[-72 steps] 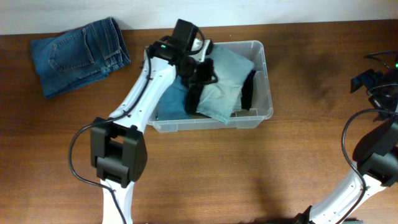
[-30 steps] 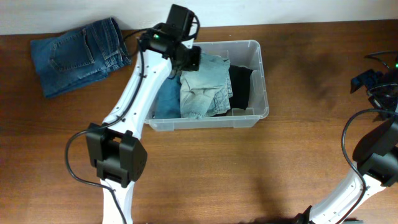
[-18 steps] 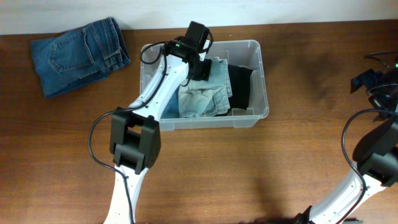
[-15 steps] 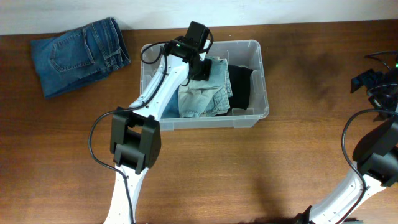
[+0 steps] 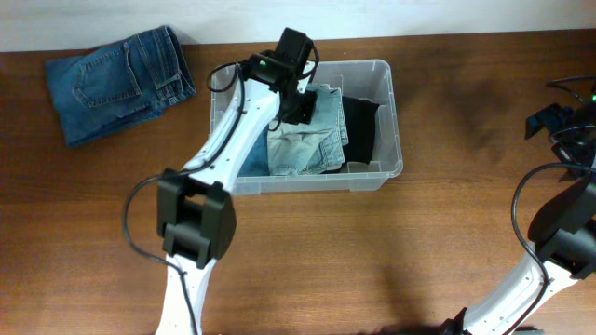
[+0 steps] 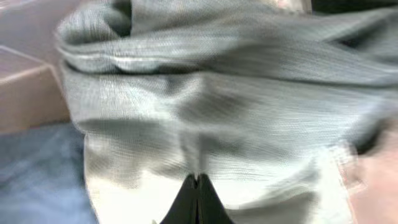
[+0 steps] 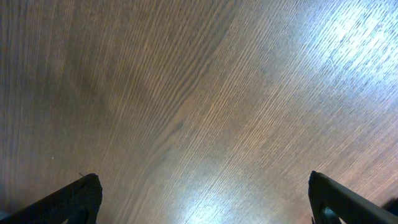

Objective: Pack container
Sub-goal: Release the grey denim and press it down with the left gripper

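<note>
Brown wood table (image 5: pixel 372 261) under a pale wall. Far left, near the back edge: folded jeans (image 5: pixel 121 82), lying flat, close beside the container and not yet packed.

Next, towards the middle at the back: container (image 5: pixel 317 182), clear-walled, upright, partly filled. Inside, from the left: blue cloth (image 5: pixel 250 158) along the left wall, pale denim (image 5: pixel 303 140) rumpled in the middle, black cloth (image 5: pixel 361 126) bunched against the right side.

Left gripper (image 5: pixel 300 104) down inside the container, over the far end of the pale denim. In the wrist view, fingertips (image 6: pixel 186 208) brought fully together, right at the cloth. Nipping a thin fold or merely pressing: cannot tell.

Far right, well apart from everything else: right gripper (image 7: pixel 208 199), spread as wide as possible, holding nothing, above bare table only.

Step in hand, by judgement: settling or tucking the pale denim into place. Packing partly done, with the jeans left outside.

For the next move, probably:
- Lift clear of the container without dragging the denim out.
- Open and swing left to the jeans.
- Grip through the whole folded stack, so as to carry it in one piece.
- Lay it on top and press down, since space inside looks tight.
</note>
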Controlling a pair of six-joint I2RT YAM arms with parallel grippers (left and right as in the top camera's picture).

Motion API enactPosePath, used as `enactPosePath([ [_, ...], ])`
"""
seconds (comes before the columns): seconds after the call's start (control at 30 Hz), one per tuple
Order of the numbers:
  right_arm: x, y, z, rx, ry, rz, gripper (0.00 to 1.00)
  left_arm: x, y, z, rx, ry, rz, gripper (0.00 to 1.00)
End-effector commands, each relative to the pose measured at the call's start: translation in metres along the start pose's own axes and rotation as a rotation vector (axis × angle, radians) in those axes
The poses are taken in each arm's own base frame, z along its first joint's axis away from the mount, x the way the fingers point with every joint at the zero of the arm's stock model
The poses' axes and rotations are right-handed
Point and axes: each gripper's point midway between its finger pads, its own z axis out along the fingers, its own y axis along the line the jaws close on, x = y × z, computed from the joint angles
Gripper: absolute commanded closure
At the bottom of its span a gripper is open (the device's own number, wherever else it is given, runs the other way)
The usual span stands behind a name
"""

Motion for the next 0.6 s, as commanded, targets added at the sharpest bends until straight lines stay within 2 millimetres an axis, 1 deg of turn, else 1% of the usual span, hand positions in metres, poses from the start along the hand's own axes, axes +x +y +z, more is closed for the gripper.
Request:
enactPosePath([
  [0.0, -0.001, -0.003, -0.007, 0.005, -0.022, 0.009, 0.02, 0.0, -0.024, -0.057, 0.098, -0.043, 0.03, 0.99],
  [0.07, -0.001, -0.003, -0.007, 0.005, -0.022, 0.009, 0.02, 0.009, -0.024, -0.059, 0.103, -0.01, 0.027, 0.99],
  [0.2, -0.001, -0.003, -0.007, 0.005, -0.022, 0.009, 0.02, 0.04, -0.023, -0.059, 0.109, 0.121, 0.011, 0.99],
  [0.27, -0.001, -0.003, -0.007, 0.005, -0.022, 0.009, 0.01, 0.05, -0.022, -0.059, 0.103, 0.162, 0.006, 0.99],
  [0.47, -0.001, -0.003, -0.007, 0.005, -0.022, 0.009, 0.02, 0.063, -0.02, -0.056, 0.096, 0.213, -0.001, 0.99],
  [0.57, -0.001, -0.003, -0.007, 0.005, -0.022, 0.009, 0.02, 0.072, -0.018, -0.048, 0.091, 0.248, -0.005, 0.99],
])
